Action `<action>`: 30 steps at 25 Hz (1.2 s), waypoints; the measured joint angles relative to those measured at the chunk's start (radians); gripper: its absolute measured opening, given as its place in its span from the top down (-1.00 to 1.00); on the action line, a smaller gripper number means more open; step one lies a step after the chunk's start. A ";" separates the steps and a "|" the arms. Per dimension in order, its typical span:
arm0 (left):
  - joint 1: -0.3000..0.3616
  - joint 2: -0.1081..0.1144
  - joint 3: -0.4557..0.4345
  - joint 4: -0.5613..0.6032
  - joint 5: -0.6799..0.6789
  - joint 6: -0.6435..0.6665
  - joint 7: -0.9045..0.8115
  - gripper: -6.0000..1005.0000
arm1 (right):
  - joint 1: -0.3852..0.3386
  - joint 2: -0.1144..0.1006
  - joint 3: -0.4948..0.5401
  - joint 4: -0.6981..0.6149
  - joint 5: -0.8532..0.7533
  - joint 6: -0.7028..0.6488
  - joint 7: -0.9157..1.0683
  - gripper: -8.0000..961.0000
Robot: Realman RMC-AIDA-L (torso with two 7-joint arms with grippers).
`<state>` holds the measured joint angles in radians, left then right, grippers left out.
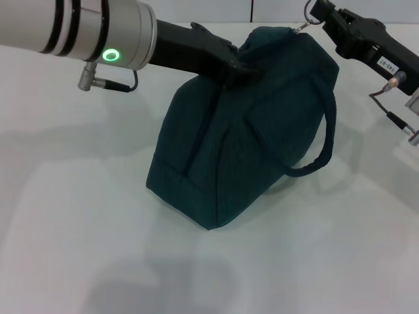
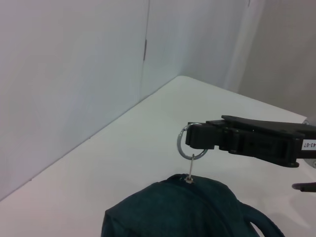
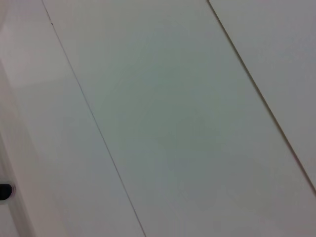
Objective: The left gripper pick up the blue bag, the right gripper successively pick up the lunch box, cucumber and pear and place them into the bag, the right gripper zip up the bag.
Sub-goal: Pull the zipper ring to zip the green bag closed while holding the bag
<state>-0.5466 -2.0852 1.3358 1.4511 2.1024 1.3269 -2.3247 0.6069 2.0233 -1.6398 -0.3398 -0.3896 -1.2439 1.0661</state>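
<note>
Blue bag (image 1: 222, 163) upright on white worktop (image 1: 78, 216), zipped closed along top, one handle (image 1: 321, 144) hanging down side. Left tool (image 1: 239, 69) clenched on bag's top fabric, apparently the other handle. Right tool (image 2: 193, 138) at bag's far top end, pinching ring zip pull (image 2: 186, 143). Lunch box, cucumber, pear not visible.

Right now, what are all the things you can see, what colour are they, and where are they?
blue bag: one, dark teal, standing on the table, top closed.
bag handle: one showing, dark teal, hanging down the bag's side.
zip pull ring: one, silver, above the bag's far top end.
table: one, white, under the bag.
left gripper: one, black, on the bag's top.
right gripper: one, black, shut on the zip pull ring.
</note>
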 joint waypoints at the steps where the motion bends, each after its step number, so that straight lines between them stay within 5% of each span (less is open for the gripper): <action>1: -0.001 0.000 0.002 -0.001 0.001 0.000 0.000 0.06 | 0.000 0.000 0.000 0.000 0.000 0.000 0.000 0.68; 5: -0.001 0.001 0.005 -0.003 0.001 0.000 0.018 0.45 | 0.001 0.000 0.000 0.001 0.000 0.000 0.000 0.68; 10: 0.002 0.000 0.005 -0.002 -0.004 0.001 0.048 0.70 | -0.001 0.000 0.000 0.001 0.007 0.000 0.000 0.67; 18: 0.006 0.001 0.000 -0.003 -0.048 0.002 0.072 0.86 | -0.007 0.000 0.008 0.009 0.014 0.015 0.000 0.67; 30: 0.053 0.003 -0.064 -0.007 -0.302 0.054 0.216 0.90 | -0.016 -0.004 0.014 0.074 0.032 0.122 -0.002 0.65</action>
<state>-0.4941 -2.0825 1.2719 1.4437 1.8003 1.3804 -2.1083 0.5913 2.0197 -1.6257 -0.2662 -0.3579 -1.1220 1.0646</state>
